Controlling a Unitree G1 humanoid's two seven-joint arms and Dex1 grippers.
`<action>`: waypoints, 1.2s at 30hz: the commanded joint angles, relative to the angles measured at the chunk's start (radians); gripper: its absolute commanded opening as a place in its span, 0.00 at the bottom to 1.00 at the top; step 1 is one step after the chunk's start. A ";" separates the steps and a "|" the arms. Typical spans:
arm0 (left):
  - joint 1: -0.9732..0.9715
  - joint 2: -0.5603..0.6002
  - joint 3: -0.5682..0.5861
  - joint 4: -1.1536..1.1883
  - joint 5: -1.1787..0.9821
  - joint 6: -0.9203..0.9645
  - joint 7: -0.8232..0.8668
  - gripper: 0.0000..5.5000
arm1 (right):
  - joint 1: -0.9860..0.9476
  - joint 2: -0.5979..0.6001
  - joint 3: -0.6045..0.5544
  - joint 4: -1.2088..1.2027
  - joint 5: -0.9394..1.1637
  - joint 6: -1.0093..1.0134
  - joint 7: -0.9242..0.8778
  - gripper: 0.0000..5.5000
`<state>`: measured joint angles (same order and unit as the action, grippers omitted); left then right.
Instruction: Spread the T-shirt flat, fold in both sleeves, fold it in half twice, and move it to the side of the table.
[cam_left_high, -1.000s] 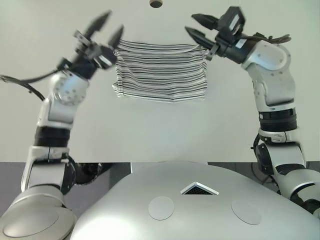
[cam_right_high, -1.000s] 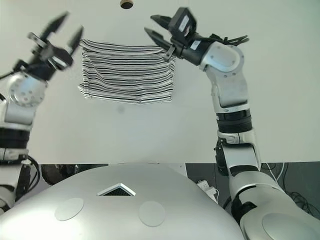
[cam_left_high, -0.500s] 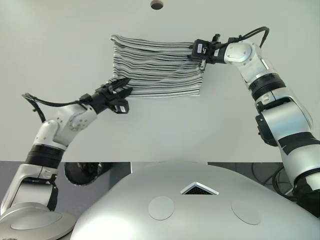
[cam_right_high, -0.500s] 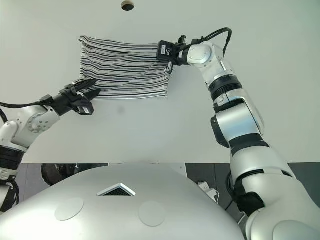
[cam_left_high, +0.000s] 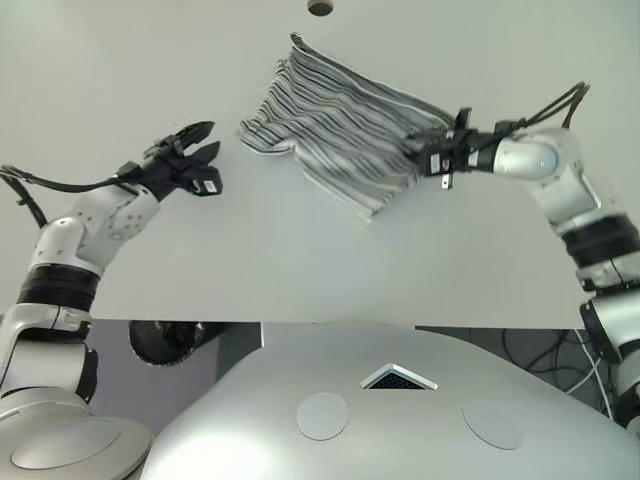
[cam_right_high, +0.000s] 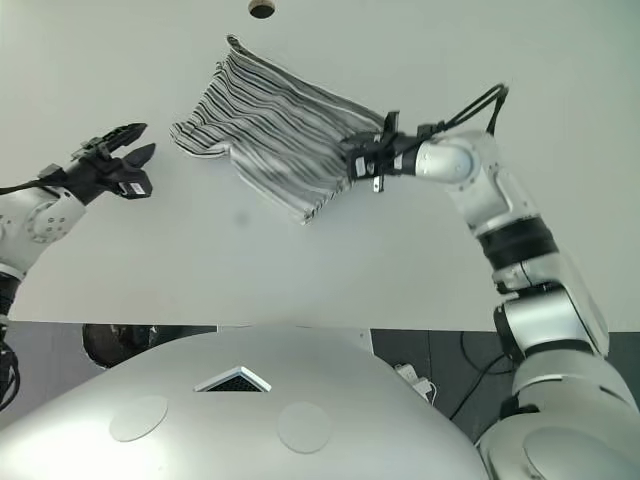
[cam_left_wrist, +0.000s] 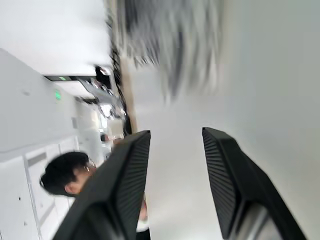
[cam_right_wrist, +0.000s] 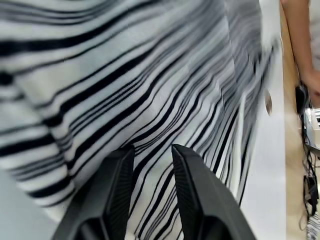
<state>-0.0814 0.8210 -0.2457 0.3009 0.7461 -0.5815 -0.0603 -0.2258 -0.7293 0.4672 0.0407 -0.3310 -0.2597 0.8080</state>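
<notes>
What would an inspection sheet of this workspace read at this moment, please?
Surface: white table, with a small round hole at its far edge.
Job's things: striped T-shirt, folded, lying askew on the table.
Clutter: nothing seen.
Grippers: left gripper open, apart from the T-shirt; right gripper shut on the T-shirt's right edge.
Cables: left-arm cable runs along the arm; right-wrist cable loops above the wrist.
Surroundings: dark floor below the table's near edge.

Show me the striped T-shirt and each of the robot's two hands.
T-shirt (cam_left_high: 345, 120): left eye view, middle of the striped cloth.
left hand (cam_left_high: 206, 139): left eye view, gap between its open fingertips.
right hand (cam_left_high: 428, 155): left eye view, where it pinches the T-shirt's edge.
</notes>
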 joint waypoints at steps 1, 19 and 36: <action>-0.143 -0.075 -0.029 -0.018 -0.053 -0.033 -0.034 0.35 | 0.289 -0.094 -0.017 -0.515 0.044 0.253 0.113 0.26; -0.085 -0.138 0.055 -0.290 -0.138 0.003 -0.013 0.35 | 0.185 0.081 -0.130 -0.816 0.240 0.736 0.154 0.26; 0.396 0.107 0.003 -0.499 0.046 -0.244 -0.091 0.35 | 0.189 -0.070 -0.430 -0.258 0.310 0.310 0.095 0.26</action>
<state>0.2583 0.8924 -0.2690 -0.1326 0.8227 -0.8016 -0.1454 -0.0365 -0.8040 0.0351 -0.2313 -0.0349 0.0560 0.9060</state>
